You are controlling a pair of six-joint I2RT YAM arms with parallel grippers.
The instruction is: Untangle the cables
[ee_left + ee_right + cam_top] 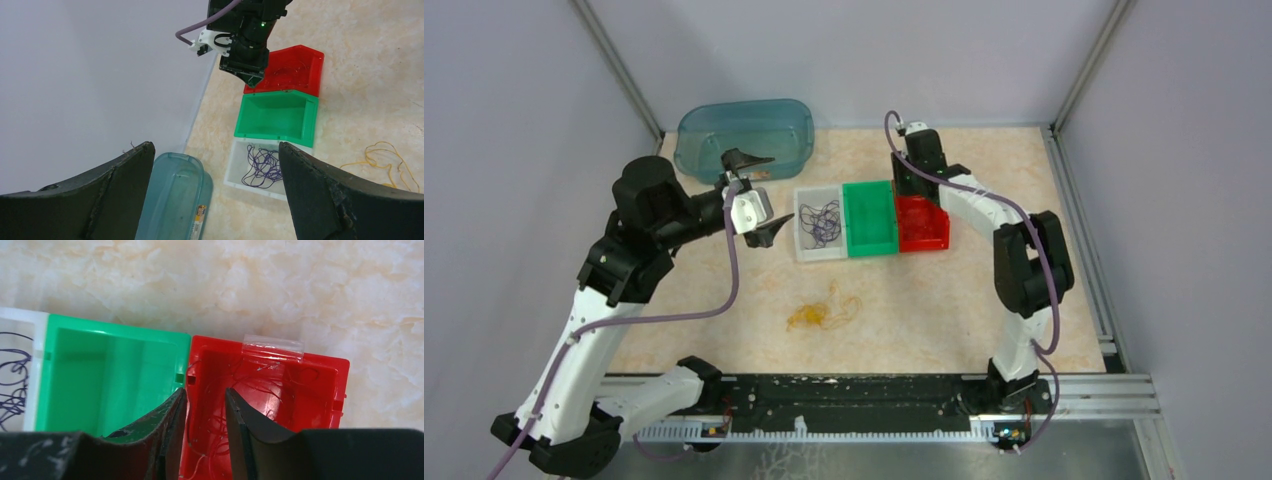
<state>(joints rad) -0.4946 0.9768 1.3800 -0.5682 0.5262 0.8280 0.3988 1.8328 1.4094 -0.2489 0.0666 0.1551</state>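
Thin red cable [260,387] lies curled in the red bin [320,362]. My right gripper [204,392] hangs over that bin's left part, open by a narrow gap; red strands show below the gap and nothing is pinched. A dark purple cable [820,222] sits clumped in the white bin [809,250]. The yellow-orange cable [826,310] lies loose on the table in front of the bins. Raised left of the white bin, my left gripper [756,196] is wide open and holds nothing; its wrist view shows the purple cable [262,167] and the yellow-orange cable [385,157].
A green bin [871,245] with nothing in it stands between the white and red ones. A teal translucent tub [744,130] sits at the back left, close behind the left gripper. Grey walls and metal frame posts enclose the marbled table.
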